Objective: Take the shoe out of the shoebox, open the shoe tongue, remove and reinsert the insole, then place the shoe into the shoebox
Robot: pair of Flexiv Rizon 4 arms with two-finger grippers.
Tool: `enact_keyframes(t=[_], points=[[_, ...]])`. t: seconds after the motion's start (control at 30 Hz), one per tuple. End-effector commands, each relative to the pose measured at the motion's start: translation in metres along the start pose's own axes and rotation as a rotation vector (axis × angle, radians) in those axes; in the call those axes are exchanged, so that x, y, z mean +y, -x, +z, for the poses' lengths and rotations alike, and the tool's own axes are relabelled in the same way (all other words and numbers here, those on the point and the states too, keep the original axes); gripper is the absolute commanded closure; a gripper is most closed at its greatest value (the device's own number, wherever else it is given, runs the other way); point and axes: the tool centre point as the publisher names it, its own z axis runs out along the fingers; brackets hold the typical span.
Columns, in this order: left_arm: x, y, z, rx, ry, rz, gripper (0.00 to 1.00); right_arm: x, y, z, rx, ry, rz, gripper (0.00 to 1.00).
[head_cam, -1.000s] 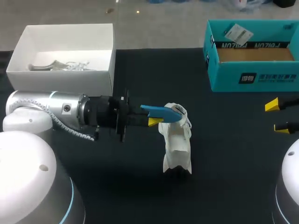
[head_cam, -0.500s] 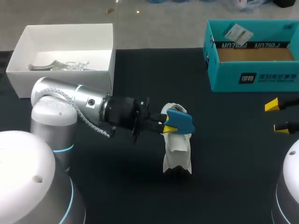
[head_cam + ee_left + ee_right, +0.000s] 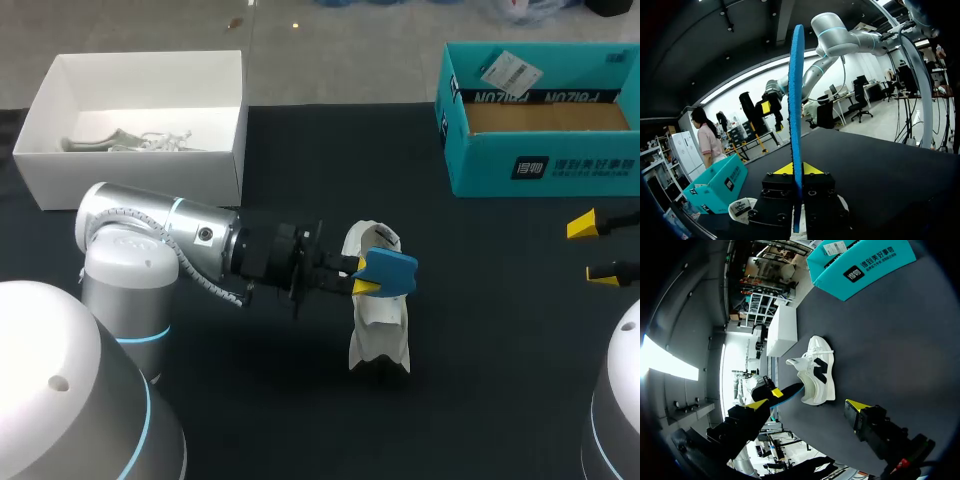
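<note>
Left gripper (image 3: 360, 283) pinches the blue insole (image 3: 388, 270) on edge, just over the opening of the white shoe (image 3: 378, 335), which stands unbraced mid-table. Risk: pushing the insole in may tip or slide the shoe, or twist the insole in the thin pinch. Right gripper (image 3: 592, 248), jaws wide and empty, hangs well apart below the teal shoebox (image 3: 540, 165), so nothing steadies the shoe.

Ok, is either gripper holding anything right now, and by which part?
The left gripper is shut on the blue insole, pinching it near one end. The right gripper is open and holds nothing.
</note>
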Motion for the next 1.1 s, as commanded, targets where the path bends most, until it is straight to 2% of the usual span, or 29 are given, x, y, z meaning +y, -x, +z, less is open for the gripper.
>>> enact_keyframes(t=[0.03, 0.17, 0.3, 0.5, 0.77, 0.87, 1.1], points=[[0.012, -0.003, 0.0, 0.001, 0.002, -0.017, 1.0, -0.002, 0.0, 0.0, -0.002, 0.002, 0.001, 0.0], [0.017, -0.004, -0.001, 0.004, 0.016, -0.028, 1.0, -0.002, 0.0, 0.0, -0.002, 0.002, 0.001, 0.0], [0.014, -0.002, -0.007, -0.007, 0.03, -0.03, 1.0, -0.002, 0.0, 0.0, -0.002, 0.002, 0.001, 0.0], [-0.025, 0.005, -0.018, -0.042, 0.005, 0.023, 1.0, -0.002, 0.0, 0.0, -0.002, 0.002, 0.001, 0.0], [-0.042, 0.006, -0.011, -0.021, 0.0, 0.06, 1.0, -0.002, 0.0, 0.0, -0.002, 0.002, 0.001, 0.0], [-0.039, 0.007, -0.012, -0.013, -0.001, 0.068, 1.0, -0.002, 0.0, 0.0, -0.002, 0.002, 0.001, 0.0], [-0.012, 0.012, -0.018, -0.018, 0.019, 0.042, 1.0, -0.002, 0.0, 0.0, -0.002, 0.002, 0.001, 0.0]])
